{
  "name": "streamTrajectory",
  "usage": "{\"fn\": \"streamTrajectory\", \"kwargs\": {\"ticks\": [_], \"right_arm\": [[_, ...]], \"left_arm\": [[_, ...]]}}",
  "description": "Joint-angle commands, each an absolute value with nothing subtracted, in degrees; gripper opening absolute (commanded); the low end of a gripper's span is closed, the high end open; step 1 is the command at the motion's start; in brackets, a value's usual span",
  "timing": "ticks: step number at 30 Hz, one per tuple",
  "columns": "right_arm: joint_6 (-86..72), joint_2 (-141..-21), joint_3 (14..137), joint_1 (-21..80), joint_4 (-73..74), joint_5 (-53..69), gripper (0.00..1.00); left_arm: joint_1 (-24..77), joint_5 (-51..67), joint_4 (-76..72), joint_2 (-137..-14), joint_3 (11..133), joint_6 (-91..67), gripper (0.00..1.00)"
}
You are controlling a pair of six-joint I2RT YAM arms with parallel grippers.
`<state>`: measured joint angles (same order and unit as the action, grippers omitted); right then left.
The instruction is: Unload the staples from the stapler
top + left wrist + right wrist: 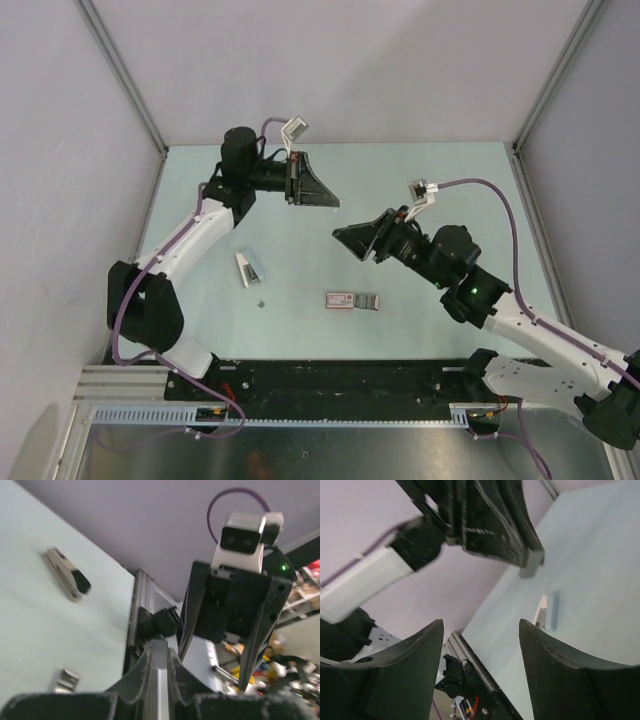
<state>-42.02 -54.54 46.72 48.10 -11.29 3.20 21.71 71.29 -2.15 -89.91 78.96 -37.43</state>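
A small white and dark stapler (248, 268) lies on the pale green table, left of centre. It also shows in the left wrist view (67, 575) and the right wrist view (545, 612). My left gripper (330, 200) hangs above the table's middle, pointing right. It is shut on a thin grey metal strip (160, 680), apparently staples, which shows at its tip in the right wrist view (530, 566). My right gripper (345, 238) faces it from the right, a short gap away. Its jaws are wide open and empty (480, 625).
A small flat box with a red and white label (352, 300) lies near the table's front centre. A tiny grey bit (261, 303) lies in front of the stapler. A black rail (340, 375) runs along the near edge. Walls close the back and both sides.
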Motion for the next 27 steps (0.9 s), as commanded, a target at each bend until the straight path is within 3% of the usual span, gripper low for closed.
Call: {"fn": "streamTrajectory", "kwargs": {"ticks": [1,27], "right_arm": [[-42.57,-52.62,46.67,47.17,-19.38,6.14,0.67],[-46.23,-56.84,46.67,46.56,-27.61,6.16,0.48]], "left_arm": [[21.84,76.07,-24.57,-86.17,74.66,-58.92,0.04],[24.26,73.9,-31.79,-82.59,69.89,-67.37,0.04]]}}
